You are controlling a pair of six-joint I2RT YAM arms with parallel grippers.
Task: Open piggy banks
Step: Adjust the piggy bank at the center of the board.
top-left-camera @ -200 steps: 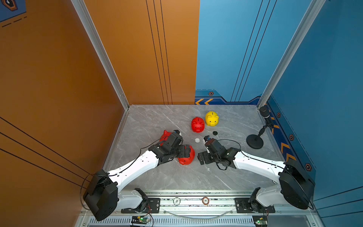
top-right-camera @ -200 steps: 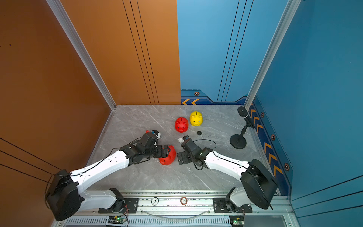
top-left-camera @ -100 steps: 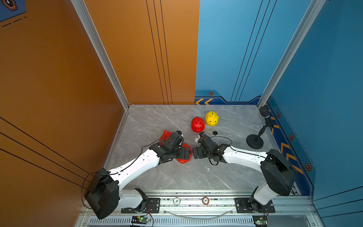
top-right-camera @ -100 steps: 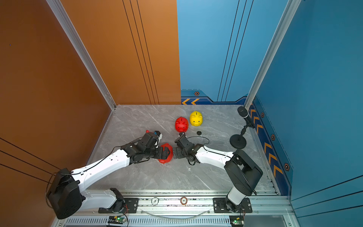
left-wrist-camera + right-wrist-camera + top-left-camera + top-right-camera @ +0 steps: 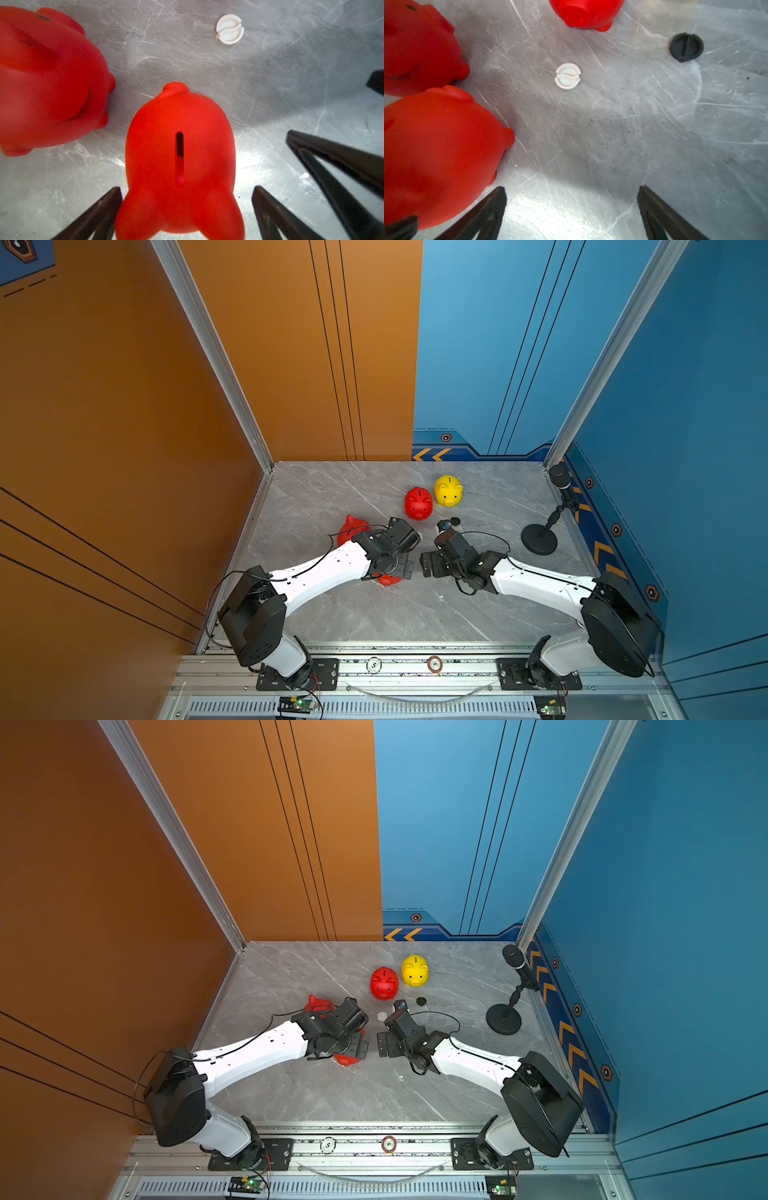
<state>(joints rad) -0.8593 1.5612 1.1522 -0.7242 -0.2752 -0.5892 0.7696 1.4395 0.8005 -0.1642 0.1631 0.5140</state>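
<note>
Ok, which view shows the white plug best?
The right wrist view: the white plug lies mid-frame, sharp, its curved groove and rim notches clear. The left wrist view shows it whole near the edge. In a top view it is only a pale speck.

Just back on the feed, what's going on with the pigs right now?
The left gripper straddles an upright red piggy bank, fingers open, a gap on one side: no grip yet. The right gripper hangs open and empty beside it. A white plug and a black plug lie loose on the table. A second red bank, a third red bank and the yellow bank are not held.
</note>
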